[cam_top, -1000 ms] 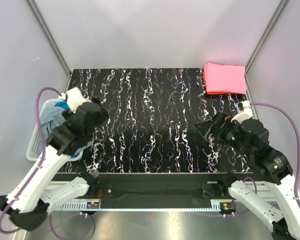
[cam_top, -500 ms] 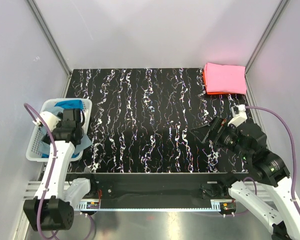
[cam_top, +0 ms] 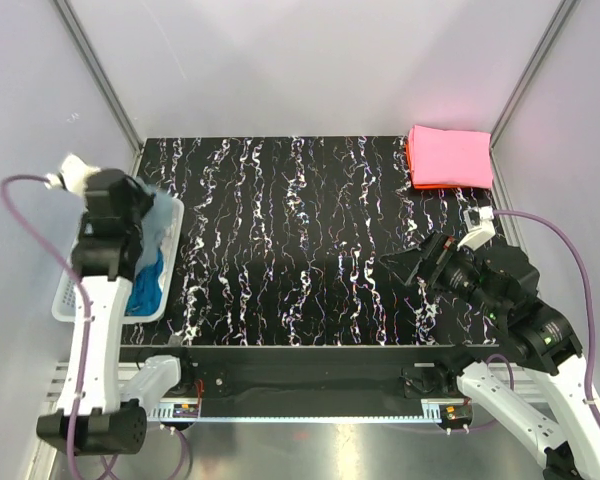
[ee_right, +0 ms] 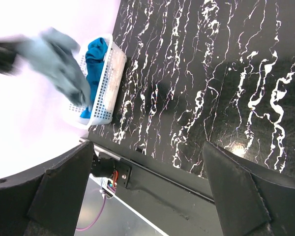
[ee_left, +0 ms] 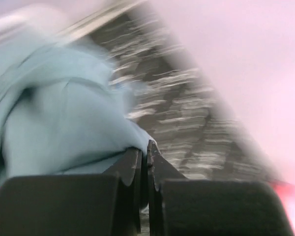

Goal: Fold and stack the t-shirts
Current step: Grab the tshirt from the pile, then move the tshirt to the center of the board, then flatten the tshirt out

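My left gripper [cam_top: 143, 204] is raised above the white mesh basket [cam_top: 68, 297] at the table's left edge. In the left wrist view its jaws [ee_left: 144, 150] are shut on a fold of a dusty grey-blue t-shirt [ee_left: 59, 118], which hangs from them [cam_top: 161, 217] over the basket. A bright blue t-shirt lies in the basket. The right wrist view shows the hanging shirt [ee_right: 59, 61], motion-blurred, above that basket [ee_right: 108, 78]. A folded pink t-shirt [cam_top: 450, 156] lies on an orange-red one [cam_top: 408, 160] at the far right corner. My right gripper [cam_top: 408, 266] hovers wide open and empty [ee_right: 150, 164].
The black marbled tabletop [cam_top: 300, 240] stretches between basket and stack. Pale walls with metal corner posts [cam_top: 100, 75] close in the left, back and right sides. The table's front rail [ee_right: 152, 172] and a cable run below my right fingers.
My left gripper dipped into the basket, shut on the grey-blue t-shirt and swung up and back with it. The right arm has barely shifted.
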Action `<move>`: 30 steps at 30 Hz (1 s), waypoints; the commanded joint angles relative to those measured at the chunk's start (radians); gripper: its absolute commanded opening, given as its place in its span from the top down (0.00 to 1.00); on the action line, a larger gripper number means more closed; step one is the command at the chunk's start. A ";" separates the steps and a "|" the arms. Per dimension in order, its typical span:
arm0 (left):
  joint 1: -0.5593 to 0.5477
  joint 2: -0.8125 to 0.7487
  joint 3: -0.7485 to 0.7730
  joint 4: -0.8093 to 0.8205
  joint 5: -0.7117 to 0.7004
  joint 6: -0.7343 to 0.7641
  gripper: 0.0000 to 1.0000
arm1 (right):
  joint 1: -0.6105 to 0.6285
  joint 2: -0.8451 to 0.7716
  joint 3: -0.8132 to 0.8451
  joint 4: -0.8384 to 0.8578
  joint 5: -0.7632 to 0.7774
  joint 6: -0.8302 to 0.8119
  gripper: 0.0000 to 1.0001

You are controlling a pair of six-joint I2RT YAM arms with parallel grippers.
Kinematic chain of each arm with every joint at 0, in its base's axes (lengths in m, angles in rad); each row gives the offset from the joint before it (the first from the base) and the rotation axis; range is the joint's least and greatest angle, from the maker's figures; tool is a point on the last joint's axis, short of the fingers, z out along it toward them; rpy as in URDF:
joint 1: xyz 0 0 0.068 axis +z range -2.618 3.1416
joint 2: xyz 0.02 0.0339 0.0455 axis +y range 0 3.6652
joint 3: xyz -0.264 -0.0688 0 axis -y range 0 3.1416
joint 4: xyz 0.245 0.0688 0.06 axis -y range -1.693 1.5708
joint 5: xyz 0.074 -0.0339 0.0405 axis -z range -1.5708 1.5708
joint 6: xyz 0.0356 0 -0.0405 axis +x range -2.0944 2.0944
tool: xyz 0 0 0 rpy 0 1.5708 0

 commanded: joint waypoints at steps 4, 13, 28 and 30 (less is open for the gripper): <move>-0.158 0.004 0.342 0.451 0.588 -0.132 1.00 | 0.002 0.031 0.053 0.048 0.021 -0.025 0.00; -0.558 0.041 0.185 0.519 0.609 -0.034 0.89 | 0.002 0.043 0.061 -0.035 0.067 0.011 0.00; -0.609 0.053 -0.446 0.272 0.438 0.079 0.24 | 0.004 0.233 -0.008 -0.069 0.267 0.094 0.00; -0.614 0.104 -0.463 0.300 0.467 0.078 0.24 | 0.002 0.373 0.021 0.034 0.251 0.083 0.03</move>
